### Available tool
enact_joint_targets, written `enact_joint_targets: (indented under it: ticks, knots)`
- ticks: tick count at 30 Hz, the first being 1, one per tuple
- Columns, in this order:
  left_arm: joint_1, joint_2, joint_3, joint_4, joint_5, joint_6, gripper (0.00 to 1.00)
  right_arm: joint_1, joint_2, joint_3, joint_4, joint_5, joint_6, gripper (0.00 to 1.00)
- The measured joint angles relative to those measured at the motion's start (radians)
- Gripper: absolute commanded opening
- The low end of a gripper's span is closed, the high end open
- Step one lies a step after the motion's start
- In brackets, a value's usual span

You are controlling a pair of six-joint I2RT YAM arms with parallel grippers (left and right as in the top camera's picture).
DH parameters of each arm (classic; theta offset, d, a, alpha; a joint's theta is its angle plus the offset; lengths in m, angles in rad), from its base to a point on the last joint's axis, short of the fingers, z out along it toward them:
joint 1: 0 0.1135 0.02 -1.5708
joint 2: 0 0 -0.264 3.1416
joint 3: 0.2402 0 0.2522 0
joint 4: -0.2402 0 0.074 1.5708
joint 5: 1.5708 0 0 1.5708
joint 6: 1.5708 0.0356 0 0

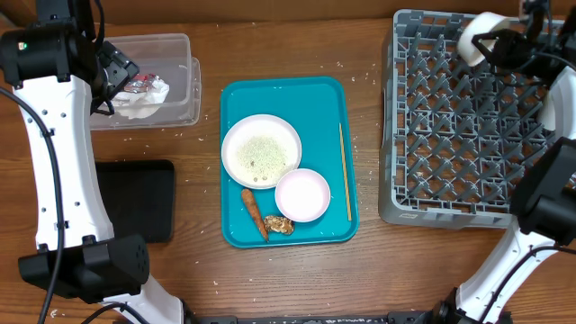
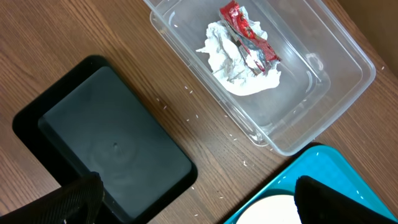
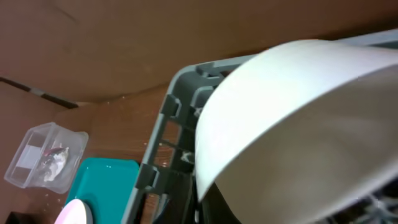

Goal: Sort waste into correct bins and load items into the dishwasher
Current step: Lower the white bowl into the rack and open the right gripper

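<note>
Overhead: the right fingers (image 1: pixel 504 47) are closed on the white cup (image 1: pixel 477 36), held tilted above the far corner of the grey dish rack (image 1: pixel 450 135). Its lattice of stiff upright pegs (image 1: pixel 432 90) could catch the rim and tip the cup if it comes down off-centre. On the teal tray (image 1: pixel 328 108) lie the round white plate (image 1: pixel 261 148) dusted with rice grains (image 1: pixel 259 157), the pale pink bowl (image 1: pixel 302 194), the sausage-like stick (image 1: pixel 254 212), a brown lump (image 1: pixel 278 224) and a thin wooden stick (image 1: pixel 345 171); the loose grains would scatter if the plate were racked unemptied. Left wrist: the left fingers (image 2: pixel 74 199) stand wide apart and empty above the wooden bench (image 2: pixel 93 31), between the matte black tray (image 2: pixel 112 137) and the thin-walled clear tub (image 2: pixel 323 106). The tub holds crumpled napkins (image 2: pixel 239 71) and the red-and-silver wrapper (image 2: pixel 249 34); so light a tub would likely slide if nudged. Right wrist: the cup's smooth, curved wall fills the view and largely hides the fingers; so glossy a surface, pinched this way, may slip.
</note>
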Motion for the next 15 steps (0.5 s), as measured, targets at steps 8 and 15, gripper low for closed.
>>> enact_joint_targets:
  ticks: [8,15]
  knots:
    - [0.000,0.000,0.000,0.000,0.000,0.000,1.00,-0.041,0.008,0.000,-0.019,-0.094,0.021,0.04]
    - [0.000,0.000,0.000,0.000,0.000,0.000,1.00,-0.060,-0.001,0.000,-0.108,0.025,0.077,0.18]
